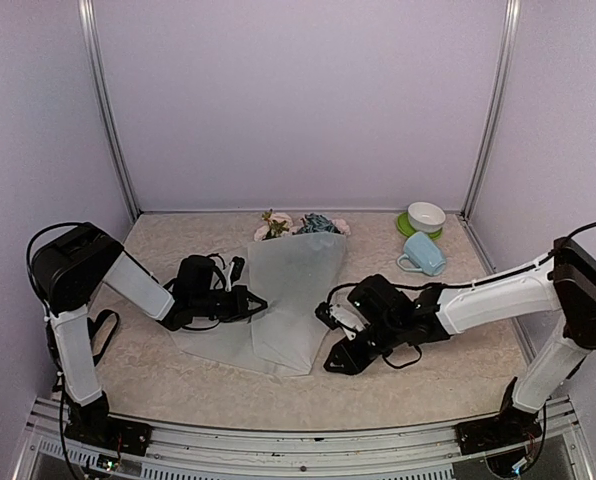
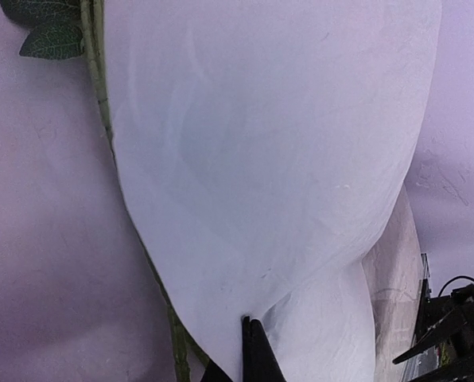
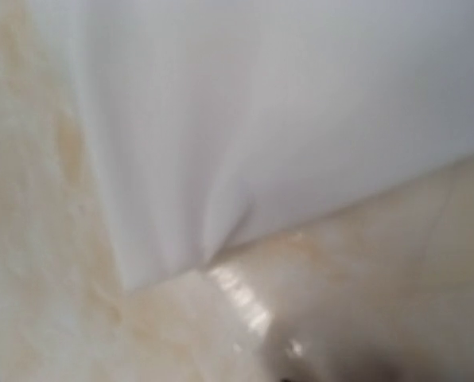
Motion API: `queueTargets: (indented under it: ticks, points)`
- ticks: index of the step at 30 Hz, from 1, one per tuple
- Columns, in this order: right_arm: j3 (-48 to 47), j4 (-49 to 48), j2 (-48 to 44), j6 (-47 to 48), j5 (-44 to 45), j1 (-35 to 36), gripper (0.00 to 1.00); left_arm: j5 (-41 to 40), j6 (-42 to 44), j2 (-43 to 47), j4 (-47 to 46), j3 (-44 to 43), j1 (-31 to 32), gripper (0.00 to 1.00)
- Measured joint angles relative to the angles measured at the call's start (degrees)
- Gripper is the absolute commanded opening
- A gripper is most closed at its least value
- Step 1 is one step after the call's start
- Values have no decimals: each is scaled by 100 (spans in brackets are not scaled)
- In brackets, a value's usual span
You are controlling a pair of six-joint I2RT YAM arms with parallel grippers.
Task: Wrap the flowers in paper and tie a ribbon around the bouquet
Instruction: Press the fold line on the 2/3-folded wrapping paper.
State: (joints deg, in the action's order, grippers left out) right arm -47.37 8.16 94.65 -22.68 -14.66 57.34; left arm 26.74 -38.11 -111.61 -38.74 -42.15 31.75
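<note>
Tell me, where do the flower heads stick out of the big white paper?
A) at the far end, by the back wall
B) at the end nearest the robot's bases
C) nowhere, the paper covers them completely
A: in the overhead view the flowers show just beyond the far edge of the paper, close to the back wall.

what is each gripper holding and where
Left gripper pinches the paper at a fold on its left side. Right gripper, by the paper's right edge: cannot tell.
</note>
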Motion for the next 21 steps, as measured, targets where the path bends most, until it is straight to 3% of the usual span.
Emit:
queueTargets:
  ticks: [3,4,8,11,14,21]
  points:
    - [2,-33,-326,-129,-37,-450,61,-2,2,-2,-4,0,0,0]
    - [4,-101,-385,-190,-72,-706,67,-2,2,-2,-4,0,0,0]
    - [0,-638,-306,-470,-365,-1797,74,-4,0,-2,0,0,0,0]
    - [-299,-1034,245,-621,-638,-2352,72,-13,-7,-2,4,0,0,0]
    - [-713,-1329,892,-704,-935,-2409,66,-22,-22,-2,15,0,0,0]
    - [-1082,-1788,1711,-909,-1471,-2396,33,-28,-48,-33,26,0,0,0]
